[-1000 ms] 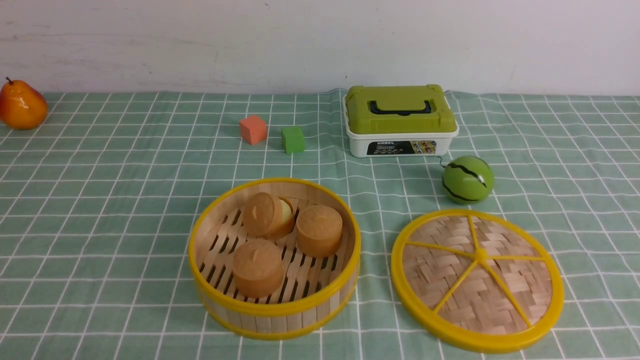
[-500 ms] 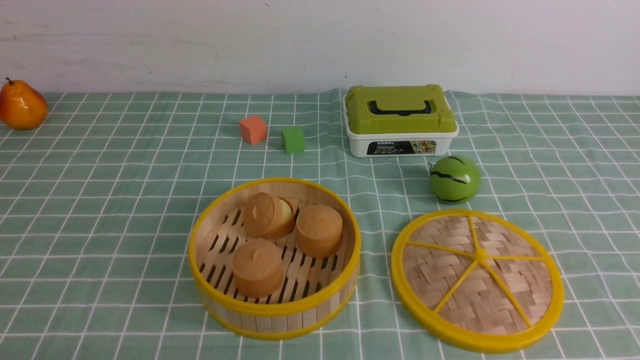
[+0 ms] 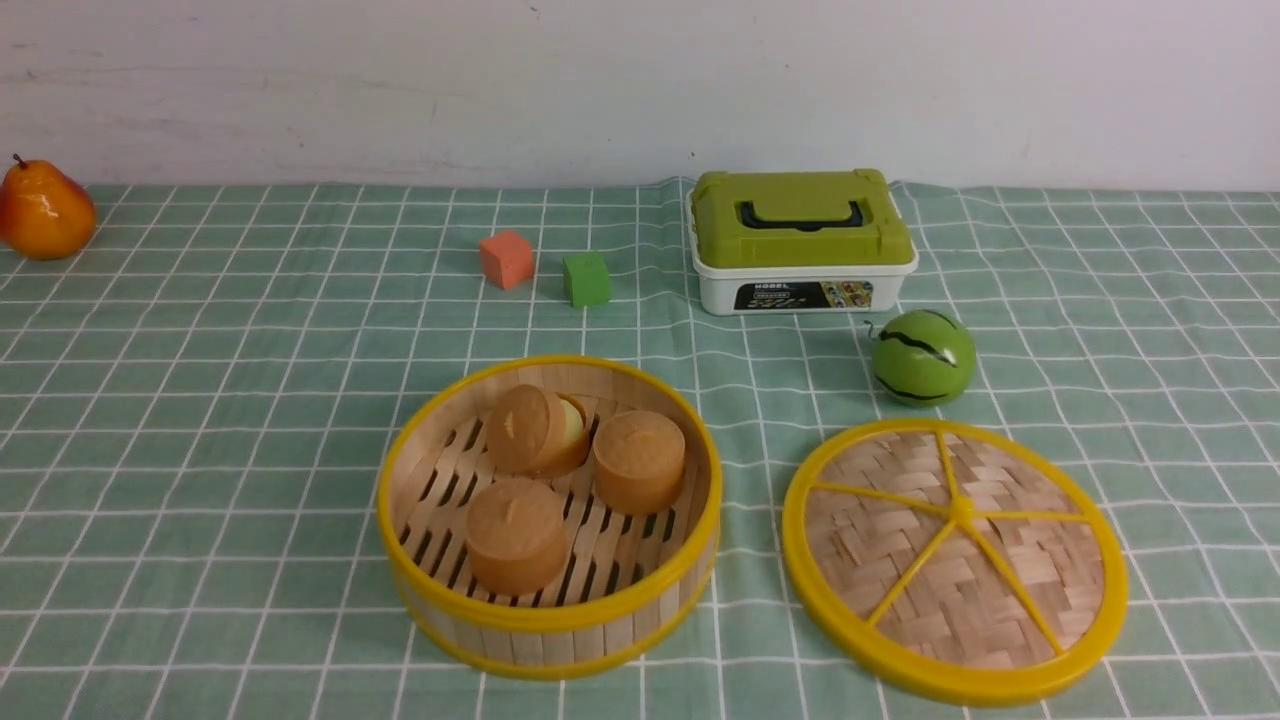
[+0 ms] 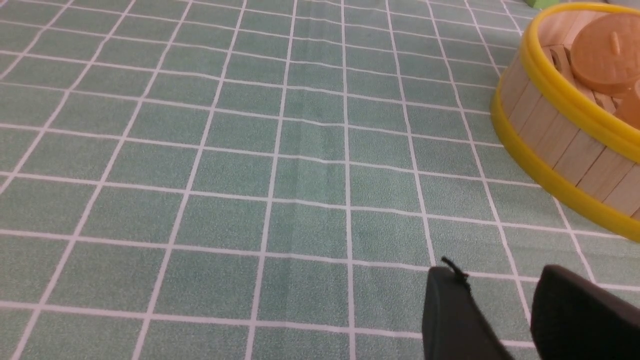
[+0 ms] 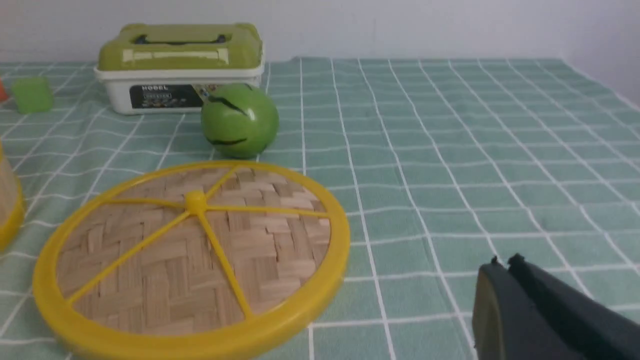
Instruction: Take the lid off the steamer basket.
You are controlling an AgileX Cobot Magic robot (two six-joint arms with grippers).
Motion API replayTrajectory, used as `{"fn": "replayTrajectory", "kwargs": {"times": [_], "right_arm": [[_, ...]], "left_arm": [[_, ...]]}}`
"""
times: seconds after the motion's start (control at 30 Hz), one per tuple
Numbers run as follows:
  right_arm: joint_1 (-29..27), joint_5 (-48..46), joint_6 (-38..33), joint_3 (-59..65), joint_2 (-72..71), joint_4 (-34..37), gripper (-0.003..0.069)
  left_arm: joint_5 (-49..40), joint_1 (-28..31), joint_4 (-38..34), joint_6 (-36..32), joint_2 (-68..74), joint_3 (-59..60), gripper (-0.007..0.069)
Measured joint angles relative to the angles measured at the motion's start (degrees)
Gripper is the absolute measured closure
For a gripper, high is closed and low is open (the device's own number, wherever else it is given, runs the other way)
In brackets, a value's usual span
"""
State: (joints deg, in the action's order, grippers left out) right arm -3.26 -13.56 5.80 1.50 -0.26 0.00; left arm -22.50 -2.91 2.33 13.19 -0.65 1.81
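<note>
The steamer basket (image 3: 560, 628) stands uncovered at the front middle, with three brown buns (image 3: 515, 533) on its slatted floor. The lid (image 3: 1010, 575) lies flat on the cloth to the basket's right, apart from it. Neither arm shows in the front view. In the left wrist view my left gripper (image 4: 500, 276) is open and empty, low over bare cloth, with the basket (image 4: 555, 145) off to one side. In the right wrist view my right gripper (image 5: 502, 264) is shut and empty, above the cloth beside the lid (image 5: 165, 260).
A green striped ball (image 3: 923, 356) sits just behind the lid, also in the right wrist view (image 5: 240, 120). A white box with a green lid (image 3: 800, 240) stands behind it. An orange cube (image 3: 505, 259), a green cube (image 3: 586, 279) and a pear (image 3: 42, 212) are farther back.
The green striped ball rolled a little to the left, then partly back to the right. The basket and the lid have not moved.
</note>
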Motion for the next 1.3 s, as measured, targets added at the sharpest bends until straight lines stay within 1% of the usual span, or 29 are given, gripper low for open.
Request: {"fn": "replayTrajectory", "kwargs": {"times": [0.07, 0.2, 1.3], "right_arm": [[0.2, -5.7, 4.0, 0.0, -0.4, -1.9, 0.0678], [0.4, -8.0, 6.7, -0.3, -0.4, -2.8, 0.0678], [0.4, -8.6, 6.1, -0.5, -0.4, -3.1, 0.068]], "left_arm": [[0.0, 0.0, 0.0, 0.0, 0.0, 0.0, 0.0386], [0.0, 0.0, 0.0, 0.0, 0.0, 0.0, 0.0386], [0.0, 0.0, 0.0, 0.0, 0.0, 0.0, 0.0386]]}}
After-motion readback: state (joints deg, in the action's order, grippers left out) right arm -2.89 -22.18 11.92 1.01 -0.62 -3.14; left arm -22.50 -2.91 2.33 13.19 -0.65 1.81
